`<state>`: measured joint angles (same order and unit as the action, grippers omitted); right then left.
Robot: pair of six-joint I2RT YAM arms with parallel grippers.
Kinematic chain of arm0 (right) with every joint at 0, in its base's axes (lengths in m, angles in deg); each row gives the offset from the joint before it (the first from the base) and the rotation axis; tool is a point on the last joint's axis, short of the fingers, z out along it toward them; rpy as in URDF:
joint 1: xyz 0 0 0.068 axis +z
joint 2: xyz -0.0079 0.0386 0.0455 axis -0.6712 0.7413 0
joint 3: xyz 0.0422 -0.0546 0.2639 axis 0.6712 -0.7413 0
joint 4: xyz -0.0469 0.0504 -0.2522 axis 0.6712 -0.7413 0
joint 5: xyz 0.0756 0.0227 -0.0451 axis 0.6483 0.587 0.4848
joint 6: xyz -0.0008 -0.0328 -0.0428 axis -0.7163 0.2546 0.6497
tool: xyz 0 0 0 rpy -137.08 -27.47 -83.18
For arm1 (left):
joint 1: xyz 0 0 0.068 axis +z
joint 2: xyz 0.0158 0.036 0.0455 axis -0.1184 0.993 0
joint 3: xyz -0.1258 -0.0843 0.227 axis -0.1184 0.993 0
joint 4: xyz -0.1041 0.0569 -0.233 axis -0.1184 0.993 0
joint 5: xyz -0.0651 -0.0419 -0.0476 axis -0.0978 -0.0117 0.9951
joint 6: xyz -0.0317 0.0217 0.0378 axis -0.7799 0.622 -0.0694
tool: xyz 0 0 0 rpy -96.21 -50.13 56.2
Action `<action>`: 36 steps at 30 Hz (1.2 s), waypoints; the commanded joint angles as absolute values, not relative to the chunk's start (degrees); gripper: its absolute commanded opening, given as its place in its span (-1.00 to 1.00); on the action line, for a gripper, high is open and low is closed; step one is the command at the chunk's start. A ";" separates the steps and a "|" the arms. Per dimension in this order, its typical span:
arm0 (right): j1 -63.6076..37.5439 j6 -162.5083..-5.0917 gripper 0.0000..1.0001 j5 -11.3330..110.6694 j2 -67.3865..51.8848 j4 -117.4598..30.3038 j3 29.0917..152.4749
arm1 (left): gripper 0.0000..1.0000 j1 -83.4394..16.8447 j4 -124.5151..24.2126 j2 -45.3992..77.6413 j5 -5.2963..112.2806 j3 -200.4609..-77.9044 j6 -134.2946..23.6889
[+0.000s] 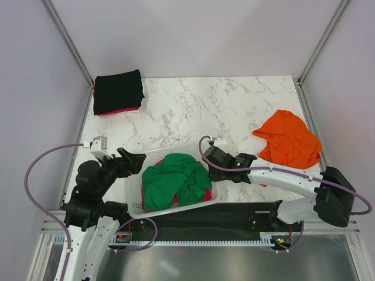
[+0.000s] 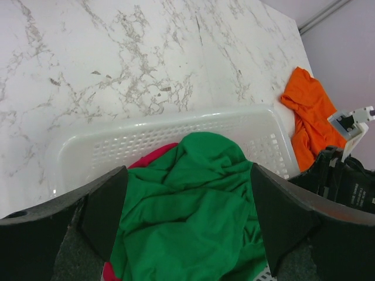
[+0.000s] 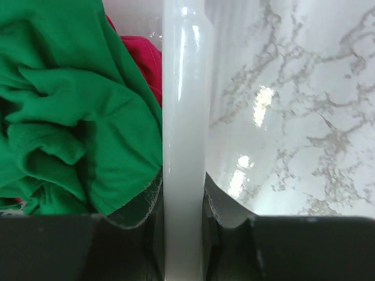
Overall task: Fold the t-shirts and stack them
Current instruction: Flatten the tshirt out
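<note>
The marble table [image 1: 205, 105] carries all the work items. The white lattice basket [image 1: 149, 161] sits at the near edge between the two arms. It holds a crumpled green t-shirt [image 1: 176, 178] on top of a pink-red t-shirt [image 3: 140, 52], of which only an edge shows.

An unfolded orange t-shirt [image 1: 290, 140] lies loose on the table to the right, well apart from the basket. A folded stack with a black t-shirt [image 1: 118, 91] on top occupies the far left corner.

The right gripper [image 3: 183, 222] pinches the basket's right rim, one finger inside the wall and one outside. The left gripper [image 2: 188, 216] is spread wide and hangs above the green t-shirt at the basket's left end, holding nothing.

Step in hand, as judged: shifting the basket by its right rim with the right gripper. The next move likely calls for the left gripper to descend, close on a raised fold of the green t-shirt only, and lift it clear without dragging the pink-red one.
</note>
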<state>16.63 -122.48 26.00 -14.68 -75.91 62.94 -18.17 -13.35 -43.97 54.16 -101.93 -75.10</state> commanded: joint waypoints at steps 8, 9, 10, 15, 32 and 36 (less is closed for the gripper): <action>15.06 -119.96 -1.00 25.24 6.86 -77.43 89.05 | 0.93 -18.22 0.90 -48.47 45.41 -121.50 -72.03; 14.62 -119.96 -1.00 25.50 9.84 -78.04 92.55 | 0.93 -18.22 2.13 -48.74 45.41 -122.90 -72.11; 13.75 -119.44 -1.00 25.42 11.35 -78.22 94.32 | 0.93 -18.22 4.14 -49.43 45.41 -123.52 -72.29; 8.74 -117.60 -1.00 24.62 16.36 -80.07 101.53 | 0.93 -18.22 8.20 -52.16 44.26 -126.07 -73.69; -3.31 -105.99 -1.00 23.40 15.40 -84.90 105.23 | 0.93 -18.22 12.07 -53.39 44.79 -129.59 -74.83; -4.28 -105.29 -1.00 28.82 15.49 -84.12 104.98 | 0.91 -18.22 12.07 -53.40 44.97 -128.89 -75.80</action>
<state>-5.10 -106.20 29.06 17.84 -85.26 103.44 -18.17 11.83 -52.87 45.22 -128.68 -74.60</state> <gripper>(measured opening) 0.293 0.960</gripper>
